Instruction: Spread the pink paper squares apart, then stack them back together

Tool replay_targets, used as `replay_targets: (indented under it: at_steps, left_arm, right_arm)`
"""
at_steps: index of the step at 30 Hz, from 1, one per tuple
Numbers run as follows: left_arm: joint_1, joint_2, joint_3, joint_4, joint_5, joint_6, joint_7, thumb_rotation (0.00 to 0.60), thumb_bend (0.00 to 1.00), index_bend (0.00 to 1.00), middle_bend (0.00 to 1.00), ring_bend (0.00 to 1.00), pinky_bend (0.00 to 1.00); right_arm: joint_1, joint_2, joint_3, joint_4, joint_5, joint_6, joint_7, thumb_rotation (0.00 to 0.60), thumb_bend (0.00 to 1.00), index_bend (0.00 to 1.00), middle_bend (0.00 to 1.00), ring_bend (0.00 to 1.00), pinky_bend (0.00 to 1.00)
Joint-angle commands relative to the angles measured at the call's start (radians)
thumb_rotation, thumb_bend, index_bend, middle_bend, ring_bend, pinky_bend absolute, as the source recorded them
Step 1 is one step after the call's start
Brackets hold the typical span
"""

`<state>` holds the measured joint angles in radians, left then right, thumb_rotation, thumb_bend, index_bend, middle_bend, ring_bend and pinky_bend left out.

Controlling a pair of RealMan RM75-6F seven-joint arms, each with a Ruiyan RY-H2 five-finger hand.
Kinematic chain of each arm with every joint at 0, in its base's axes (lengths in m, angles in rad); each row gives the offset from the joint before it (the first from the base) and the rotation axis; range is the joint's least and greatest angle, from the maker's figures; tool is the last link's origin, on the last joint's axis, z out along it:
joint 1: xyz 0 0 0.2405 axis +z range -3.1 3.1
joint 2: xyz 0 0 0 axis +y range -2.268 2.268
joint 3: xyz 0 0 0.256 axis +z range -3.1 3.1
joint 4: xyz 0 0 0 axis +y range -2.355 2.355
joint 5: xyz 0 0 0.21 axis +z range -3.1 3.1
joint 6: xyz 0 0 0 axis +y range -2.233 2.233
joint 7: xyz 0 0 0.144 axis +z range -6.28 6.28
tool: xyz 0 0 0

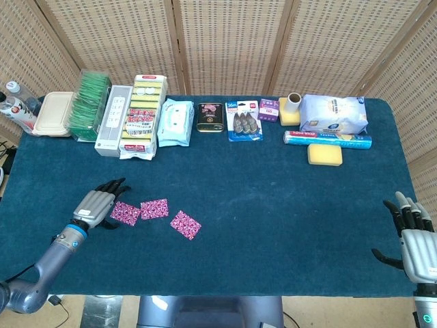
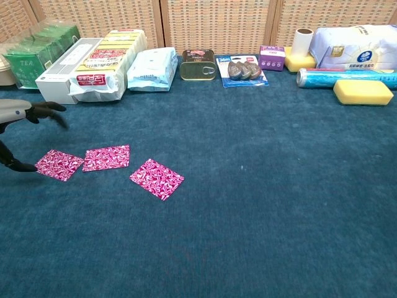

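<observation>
- Three pink paper squares are seen lying flat on the blue worktop [image 1: 273, 205] left of its middle, set in a row and not stacked.
- The left square [image 1: 125, 212] and the middle square [image 1: 154, 208] are just beside each other, their near corners almost meeting; whether they touch cannot be told.
- The right square [image 1: 185, 224] is set a little apart from the middle one, turned on its corner and nearer the front edge.
- The left hand [image 1: 97, 204] is held just to the left of the left square, fingers spread apart and nothing gripped; in the chest view its dark fingers and part of its grey body are seen at the left edge.
- Whether the left hand touches the left square cannot be told.
- The right hand [image 1: 414, 236] is kept off the front-right corner of the worktop, well apart from the squares, fingers spread and nothing held.
- Along the back edge a row of goods is laid out: a green tea box [image 1: 92, 106], a white power strip [image 1: 113, 120], a pack of sponges [image 1: 142, 116], a wipes pack [image 1: 175, 122], a tin [image 1: 211, 117], a blue blister pack [image 1: 244, 119] and a white bag [image 1: 333, 113].
- A yellow sponge [image 1: 324, 154] is placed in front of a blue roll [image 1: 328, 140] near the back-right corner.
</observation>
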<state>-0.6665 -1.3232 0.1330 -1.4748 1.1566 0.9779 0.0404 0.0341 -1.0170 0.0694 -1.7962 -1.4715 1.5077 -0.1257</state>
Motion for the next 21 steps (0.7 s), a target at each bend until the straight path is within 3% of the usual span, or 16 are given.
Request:
replay_targets:
  at_steps: [1,6,21]
  left_arm:
    - [0.030,-0.021,-0.006,0.048,0.047,-0.009,-0.043,0.600,0.19,0.26,0.00,0.04,0.13]
    - [0.047,-0.037,-0.019,0.078,0.079,-0.018,-0.054,0.600,0.19,0.31,0.00,0.04,0.13]
    - [0.063,-0.076,-0.067,0.100,0.081,-0.035,0.059,0.600,0.19,0.31,0.00,0.04,0.13]
  right_arm:
    - [0.000,-0.001,0.000,0.000,0.000,0.000,0.001,0.600,0.00,0.10,0.00,0.00,0.00]
    - [0.000,0.001,0.000,0.001,0.001,-0.002,0.007,0.600,0.00,0.10,0.00,0.00,0.00]
    - [-0.001,0.008,0.000,-0.001,0.000,-0.002,0.023,0.600,0.00,0.10,0.00,0.00,0.00]
